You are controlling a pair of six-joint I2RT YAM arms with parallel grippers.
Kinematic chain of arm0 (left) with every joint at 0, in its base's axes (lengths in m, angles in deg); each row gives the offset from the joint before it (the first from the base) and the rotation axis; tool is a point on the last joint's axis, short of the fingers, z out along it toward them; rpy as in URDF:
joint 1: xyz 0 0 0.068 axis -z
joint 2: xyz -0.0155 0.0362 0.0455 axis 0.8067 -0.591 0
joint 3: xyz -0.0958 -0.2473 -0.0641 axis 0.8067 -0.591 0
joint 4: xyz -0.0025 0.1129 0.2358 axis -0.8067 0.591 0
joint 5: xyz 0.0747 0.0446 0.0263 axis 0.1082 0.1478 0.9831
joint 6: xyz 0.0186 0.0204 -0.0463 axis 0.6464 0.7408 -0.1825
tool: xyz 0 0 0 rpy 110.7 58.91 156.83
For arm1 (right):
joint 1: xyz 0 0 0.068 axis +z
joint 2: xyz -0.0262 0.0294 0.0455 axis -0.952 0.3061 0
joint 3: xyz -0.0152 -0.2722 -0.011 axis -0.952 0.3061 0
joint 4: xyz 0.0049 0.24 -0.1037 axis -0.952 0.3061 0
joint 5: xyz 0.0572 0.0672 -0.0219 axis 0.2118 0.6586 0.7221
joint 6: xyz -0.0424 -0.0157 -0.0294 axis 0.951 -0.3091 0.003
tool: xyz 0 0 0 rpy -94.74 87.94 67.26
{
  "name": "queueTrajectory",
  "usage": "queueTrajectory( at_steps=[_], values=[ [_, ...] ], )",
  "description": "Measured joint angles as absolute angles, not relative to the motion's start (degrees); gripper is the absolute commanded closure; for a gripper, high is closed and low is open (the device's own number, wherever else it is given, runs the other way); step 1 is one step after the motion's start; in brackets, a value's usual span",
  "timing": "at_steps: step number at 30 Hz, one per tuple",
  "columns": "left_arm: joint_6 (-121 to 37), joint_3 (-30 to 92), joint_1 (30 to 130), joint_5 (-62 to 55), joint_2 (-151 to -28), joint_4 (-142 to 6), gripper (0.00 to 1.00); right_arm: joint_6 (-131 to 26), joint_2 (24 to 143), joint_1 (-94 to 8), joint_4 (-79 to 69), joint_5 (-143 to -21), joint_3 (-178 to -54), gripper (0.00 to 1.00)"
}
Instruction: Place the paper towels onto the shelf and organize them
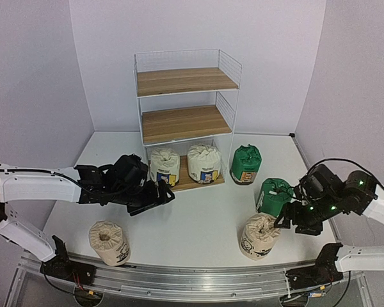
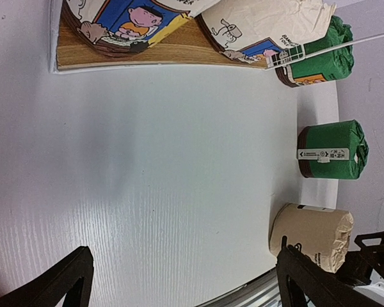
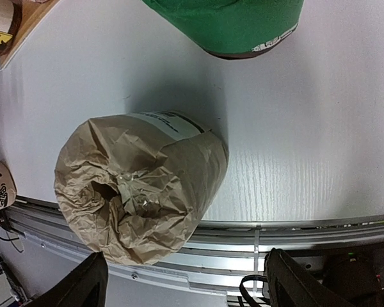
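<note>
Two tools gape empty: left tool (image 1: 155, 199) by the shelf (image 1: 185, 80), right tool (image 1: 283, 220) beside the near-right beige roll (image 1: 259, 236); we should straddle its body squarely.

You have the left white roll (image 1: 164, 165) and right white roll (image 1: 203, 162) side by side on the shelf's (image 1: 185, 80) bottom board. The far green roll (image 1: 246, 164) stands on the tabletop (image 1: 198, 220) just right of the shelf. The near green roll (image 1: 273, 196) and the right beige roll (image 1: 258, 235) flank your right pincer (image 1: 287, 214). The left beige roll (image 1: 109, 242) sits near left. Your left pincer (image 1: 152, 201) is just near of the left white roll.
</note>
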State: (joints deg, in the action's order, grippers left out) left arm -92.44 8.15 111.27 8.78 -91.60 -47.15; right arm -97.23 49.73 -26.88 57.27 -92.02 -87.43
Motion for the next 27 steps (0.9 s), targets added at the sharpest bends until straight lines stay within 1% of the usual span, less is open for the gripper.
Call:
queueTrajectory(
  at_steps=[5,8,9,11,12,15,21,22,27],
  values=[
    [-91.5,8.5,111.3,7.5,-93.0,-48.4,0.00,-98.2,56.5,-26.9,52.7,-90.5,-85.8,0.21],
    [-91.3,8.5,111.3,6.9,-93.3,-49.2,0.00,-98.7,59.7,-26.9,49.8,-90.3,-84.9,0.26],
    [-91.3,8.5,111.3,6.7,-93.4,-49.5,0.00,-98.9,60.1,-26.9,49.0,-90.2,-84.6,0.28],
    [-91.3,8.5,111.3,6.4,-93.5,-50.0,0.00,-99.3,60.7,-26.9,47.8,-90.1,-84.0,0.36],
    [-91.3,8.5,111.3,6.3,-93.7,-50.1,0.00,-99.4,61.0,-26.9,47.5,-90.1,-83.9,0.37],
    [-91.1,8.5,111.3,6.0,-93.8,-50.1,0.00,-100.1,61.6,-26.9,46.5,-90.0,-83.4,0.39],
    [-89.7,8.5,111.3,5.8,-93.8,-51.2,0.00,-100.5,63.6,-26.9,45.7,-89.9,-82.6,0.45],
    [-89.4,8.5,111.3,5.8,-93.8,-51.2,0.00,-100.5,64.2,-26.9,45.5,-90.0,-82.6,0.48],
    [-87.6,8.5,111.3,5.2,-93.8,-51.8,0.00,-100.2,65.7,-26.9,44.6,-90.4,-82.8,0.75]
  ],
)
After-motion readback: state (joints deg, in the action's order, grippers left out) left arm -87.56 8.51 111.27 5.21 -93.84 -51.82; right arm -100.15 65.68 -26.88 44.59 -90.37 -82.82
